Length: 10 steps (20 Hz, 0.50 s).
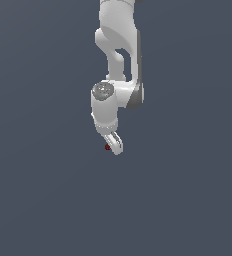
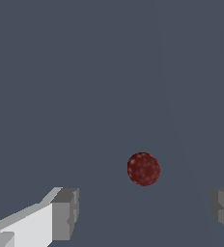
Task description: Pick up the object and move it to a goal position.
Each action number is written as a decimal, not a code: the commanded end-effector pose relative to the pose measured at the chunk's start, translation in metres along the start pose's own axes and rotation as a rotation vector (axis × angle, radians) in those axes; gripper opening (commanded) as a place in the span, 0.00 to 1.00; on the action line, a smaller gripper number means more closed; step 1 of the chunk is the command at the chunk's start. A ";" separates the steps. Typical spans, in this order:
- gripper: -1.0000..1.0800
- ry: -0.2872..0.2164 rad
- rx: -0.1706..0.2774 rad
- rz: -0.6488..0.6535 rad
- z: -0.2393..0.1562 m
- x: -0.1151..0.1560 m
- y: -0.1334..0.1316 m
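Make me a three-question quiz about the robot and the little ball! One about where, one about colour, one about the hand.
1. Where is the ball in the wrist view?
A. In the gap between the fingers
B. Clamped by both fingers
C. On top of the arm

2. What colour is it?
A. Green
B. Dark red
C. Yellow

3. The hand is:
A. Shut
B. Missing
C. Open

Answers: 1 A, clear background shows on both sides of the ball. 2 B, it looks dark red in both views. 3 C, the fingers stand wide apart.

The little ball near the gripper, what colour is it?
The ball is dark red, faintly speckled; the wrist view shows it best.
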State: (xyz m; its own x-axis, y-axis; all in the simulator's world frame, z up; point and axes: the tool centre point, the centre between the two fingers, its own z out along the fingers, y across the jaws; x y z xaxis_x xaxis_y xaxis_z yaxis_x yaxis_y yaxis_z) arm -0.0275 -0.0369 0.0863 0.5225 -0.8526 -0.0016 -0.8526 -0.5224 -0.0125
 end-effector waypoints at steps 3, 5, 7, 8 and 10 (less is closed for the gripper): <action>0.96 0.001 -0.006 0.105 0.009 -0.002 0.006; 0.96 0.001 -0.008 0.139 0.012 -0.002 0.009; 0.96 0.002 -0.009 0.168 0.015 -0.003 0.010; 0.96 0.002 -0.010 0.179 0.016 -0.003 0.011; 0.96 0.002 -0.011 0.198 0.017 -0.003 0.012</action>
State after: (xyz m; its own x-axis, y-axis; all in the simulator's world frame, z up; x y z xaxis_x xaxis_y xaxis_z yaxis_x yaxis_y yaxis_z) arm -0.0386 -0.0402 0.0700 0.3606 -0.9327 -0.0011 -0.9327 -0.3606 -0.0018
